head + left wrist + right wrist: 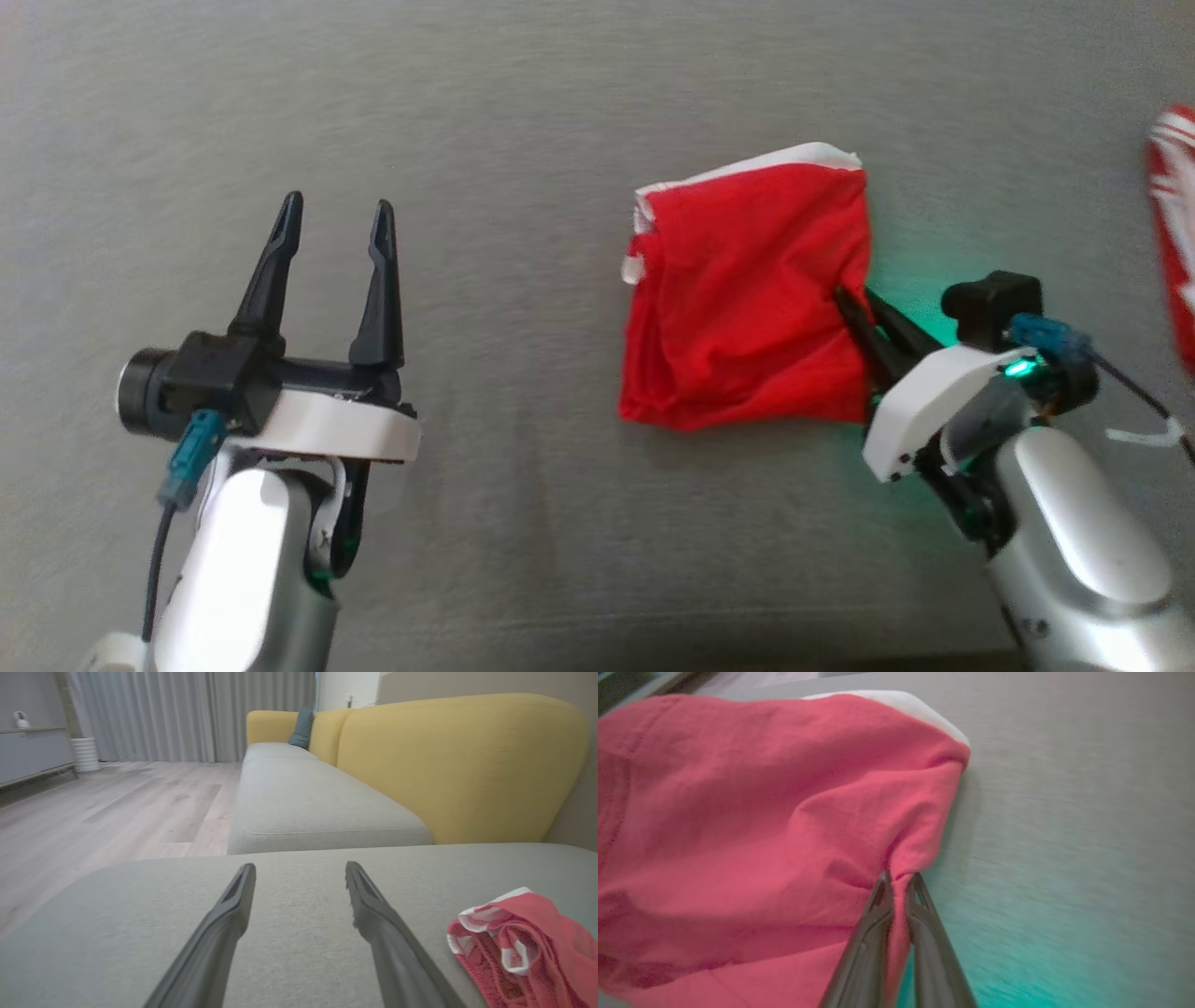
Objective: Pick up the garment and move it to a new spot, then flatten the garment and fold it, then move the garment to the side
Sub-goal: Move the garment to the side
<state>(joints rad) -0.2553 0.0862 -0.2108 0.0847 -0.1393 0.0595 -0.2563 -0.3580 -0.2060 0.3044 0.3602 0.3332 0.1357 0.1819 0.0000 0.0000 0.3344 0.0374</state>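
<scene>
The garment (747,299) is pinched at its right edge by the right gripper (850,301) — the left gripper (338,207), fingers spread, is held well apart.

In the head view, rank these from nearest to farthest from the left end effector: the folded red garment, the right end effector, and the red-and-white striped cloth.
1. Folded red garment, right of the left end effector.
2. Right end effector, pinching the garment's right edge.
3. Red-and-white striped cloth, at the view's right edge.
</scene>
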